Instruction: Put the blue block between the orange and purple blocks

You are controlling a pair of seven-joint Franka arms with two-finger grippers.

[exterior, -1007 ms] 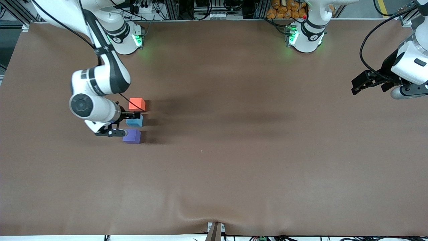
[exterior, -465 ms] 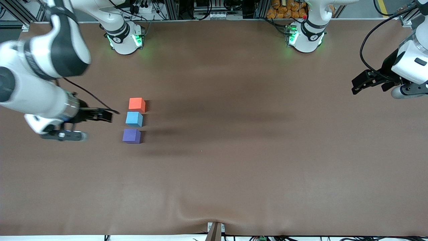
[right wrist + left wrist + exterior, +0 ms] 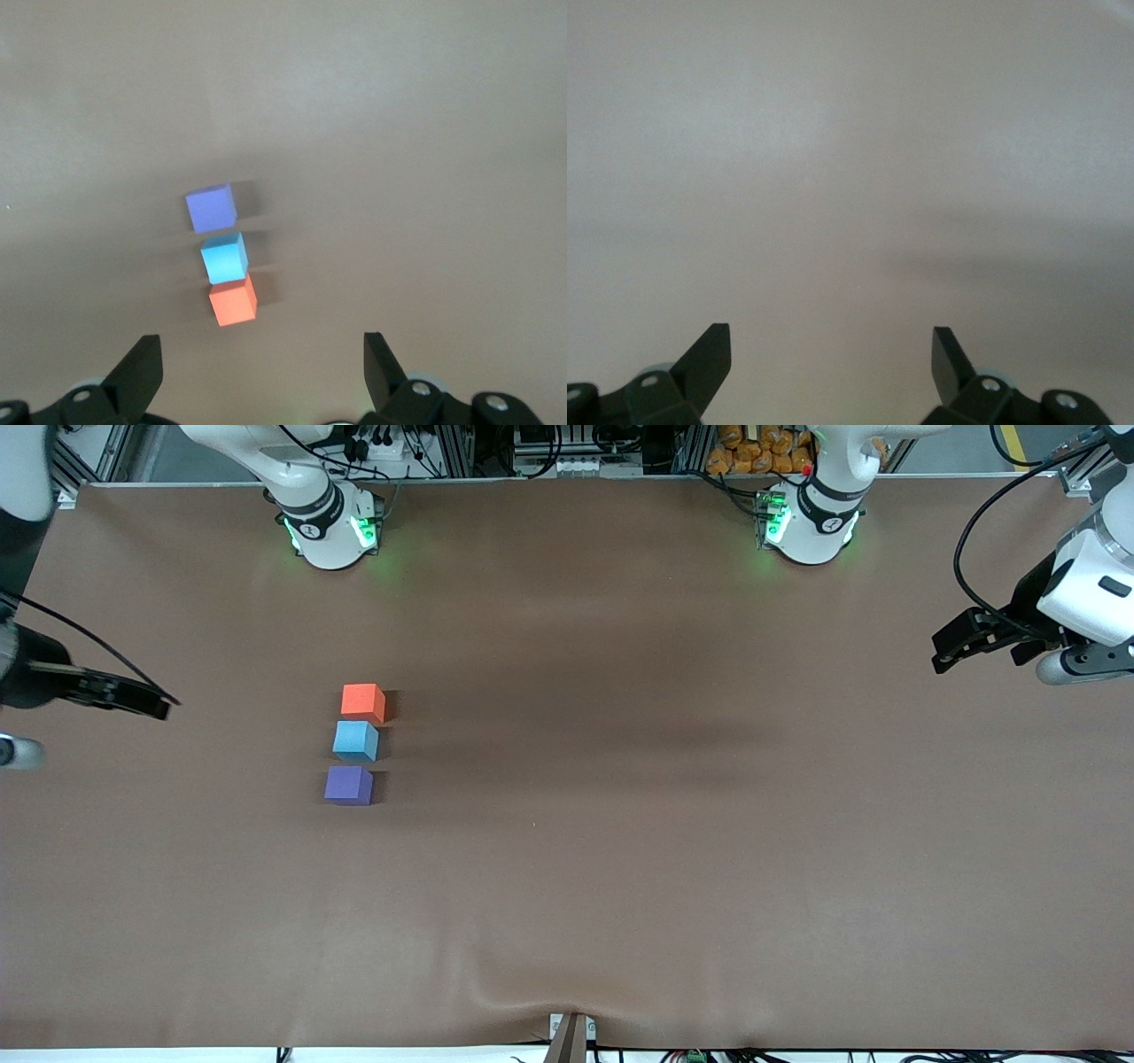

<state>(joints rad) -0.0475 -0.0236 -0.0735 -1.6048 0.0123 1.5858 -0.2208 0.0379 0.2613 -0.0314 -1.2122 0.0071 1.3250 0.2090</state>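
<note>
I see an orange-red block [image 3: 362, 701], sky-blue block [image 3: 355, 740], violet-purple block [image 3: 348, 786], plain brown table [image 3: 673, 841], black grippers.

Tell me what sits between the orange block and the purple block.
The blue block sits between the orange block and the purple block, in one row on the table, shown in the front and right wrist views.

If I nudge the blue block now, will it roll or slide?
Likely slide: the blue block is a flat-faced cube resting on the cloth-like table. Its matte look suggests some grip. It nearly meets the orange block, so it may bump it.
</note>
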